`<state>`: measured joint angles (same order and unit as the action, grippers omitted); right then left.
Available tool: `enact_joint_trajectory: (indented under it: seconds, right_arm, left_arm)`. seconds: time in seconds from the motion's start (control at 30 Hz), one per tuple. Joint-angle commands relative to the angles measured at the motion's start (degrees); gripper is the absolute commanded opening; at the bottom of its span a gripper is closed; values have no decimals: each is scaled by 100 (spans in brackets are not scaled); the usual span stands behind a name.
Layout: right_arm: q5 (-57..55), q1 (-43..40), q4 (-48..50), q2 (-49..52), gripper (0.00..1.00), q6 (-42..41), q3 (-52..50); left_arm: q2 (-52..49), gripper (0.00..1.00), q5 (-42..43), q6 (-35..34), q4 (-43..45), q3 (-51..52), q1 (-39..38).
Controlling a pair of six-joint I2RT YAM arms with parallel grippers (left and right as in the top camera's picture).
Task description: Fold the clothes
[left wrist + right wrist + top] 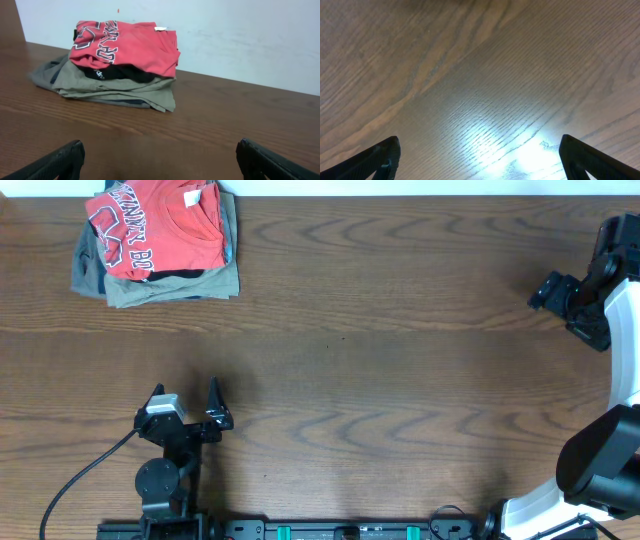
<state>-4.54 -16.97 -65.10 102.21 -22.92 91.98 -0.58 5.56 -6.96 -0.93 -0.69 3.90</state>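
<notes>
The red-orange T-shirt with white lettering lies folded on top of a stack at the table's far left corner. It also shows in the left wrist view, with its white neck tag at the far edge. My left gripper is open and empty, near the front left of the table, well short of the stack; its fingertips frame bare wood. My right gripper is open and empty at the far right, over bare table.
Under the T-shirt lie a black folded garment and a khaki-grey folded garment. A white wall runs behind the table's far edge. A black cable trails from the left arm's wrist.
</notes>
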Motion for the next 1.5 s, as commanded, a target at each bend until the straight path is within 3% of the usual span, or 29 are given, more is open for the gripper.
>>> enact_joint_trajectory:
  seconds: [0.0, 1.03, 1.47]
  right_arm:
    - [-39, 44, -2, -9, 99, 72, 52]
    - [-39, 162, -2, -57, 99, 72, 52]
    - [-39, 1097, -4, -1663, 99, 70, 52]
  left_arm:
    - [20, 98, 57, 116, -267, 46, -7]
    - [20, 98, 57, 116, -267, 46, -7]
    - [20, 98, 57, 116, -267, 46, -7]
